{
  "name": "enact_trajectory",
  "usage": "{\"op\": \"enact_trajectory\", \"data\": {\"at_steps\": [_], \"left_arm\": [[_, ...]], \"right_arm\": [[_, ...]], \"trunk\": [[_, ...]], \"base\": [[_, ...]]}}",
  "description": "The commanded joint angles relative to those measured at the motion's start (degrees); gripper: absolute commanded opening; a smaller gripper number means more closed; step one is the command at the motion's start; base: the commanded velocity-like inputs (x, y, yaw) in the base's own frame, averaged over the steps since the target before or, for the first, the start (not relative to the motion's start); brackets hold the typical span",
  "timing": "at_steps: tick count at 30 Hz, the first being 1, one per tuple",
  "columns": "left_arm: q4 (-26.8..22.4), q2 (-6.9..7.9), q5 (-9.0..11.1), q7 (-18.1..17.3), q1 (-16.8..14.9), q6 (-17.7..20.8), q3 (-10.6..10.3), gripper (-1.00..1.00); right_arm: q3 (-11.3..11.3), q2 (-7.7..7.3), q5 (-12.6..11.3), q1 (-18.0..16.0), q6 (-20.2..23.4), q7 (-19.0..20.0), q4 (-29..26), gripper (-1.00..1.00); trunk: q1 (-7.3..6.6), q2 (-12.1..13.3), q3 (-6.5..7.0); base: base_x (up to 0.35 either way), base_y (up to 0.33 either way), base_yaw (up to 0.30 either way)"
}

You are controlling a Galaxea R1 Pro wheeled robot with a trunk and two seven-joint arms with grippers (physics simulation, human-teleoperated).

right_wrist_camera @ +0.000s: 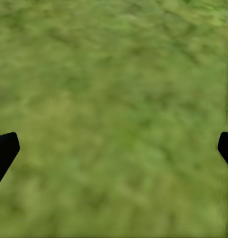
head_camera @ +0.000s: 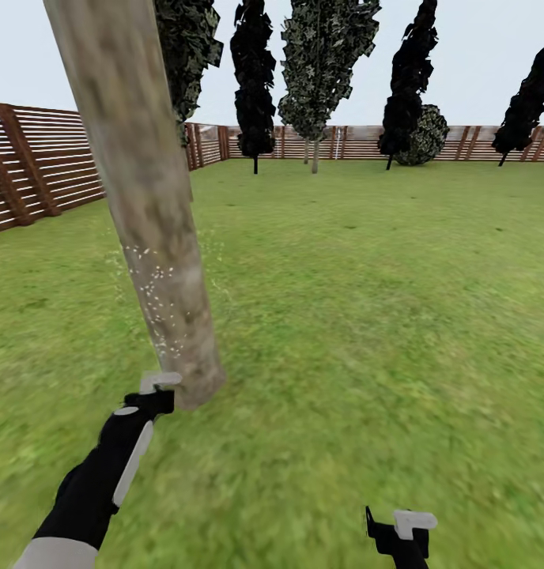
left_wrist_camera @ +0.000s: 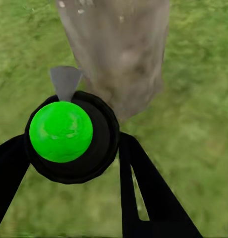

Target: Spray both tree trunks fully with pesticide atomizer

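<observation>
Left pincer (left_wrist_camera: 74,163): pinching the black pesticide atomizer with green round top (left_wrist_camera: 61,131), nozzle near the base of the pale grey-brown tree trunk (head_camera: 149,205).
Trunk: white specks on its lower part.
Right pincer (right_wrist_camera: 114,148): spread, above green grass floor (head_camera: 367,316).

1. The pale grey-brown tree trunk (head_camera: 149,213) is cut off by the top edge in the head view, so its crown cannot be seen.
2. The body of the black pesticide atomizer with the bright green round cap (left_wrist_camera: 61,131) is hidden beneath that cap in the left wrist view.
3. The right gripper's black fingers (right_wrist_camera: 4,151) are cut off by the side edges of the right wrist view.
4. The green grass lawn (right_wrist_camera: 114,99) is blurred there.
</observation>
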Motion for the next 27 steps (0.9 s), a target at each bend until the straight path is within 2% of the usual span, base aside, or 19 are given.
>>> {"op": "enact_trajectory", "data": {"at_steps": [1,3,5,11,20,27], "left_arm": [[0.9,-1.06,0.1,1.4,0.0,-1.5,0.0,-1.0],[1.2,-2.54,0.1,1.9,0.1,-2.4,0.0,-1.0],[1.3,-3.04,0.0,2.0,0.2,-2.7,0.0,-1.0],[3.0,-3.14,0.2,2.0,0.2,-3.0,0.0,-1.0],[3.8,-3.14,0.0,2.0,0.2,-3.1,0.0,-1.0],[3.9,-3.05,-0.1,2.0,0.2,-3.1,0.0,-1.0]], "right_arm": [[0.0,0.0,0.0,0.0,0.0,0.0,0.0,1.0],[0.0,0.0,0.0,0.0,0.0,0.0,0.0,1.0],[0.0,0.0,0.0,0.0,0.0,0.0,0.0,1.0],[0.0,0.0,0.0,-0.1,0.0,0.0,0.0,1.0],[-0.1,-0.36,-0.2,0.0,0.0,-0.1,-0.1,1.0],[-0.1,-0.1,-0.2,0.0,0.0,-0.1,-0.1,1.0]], "trunk": [[0.0,0.0,0.01],[0.0,0.0,0.01],[0.0,0.0,0.01],[0.0,0.0,0.01],[0.0,0.0,0.01],[0.0,0.0,0.01]], "base": [[0.0,-0.267,0.079],[0.0,-0.268,0.167],[0.0,-0.268,0.244],[0.093,-0.268,0.254],[0.156,-0.265,0.012],[0.155,-0.265,0.02]]}}
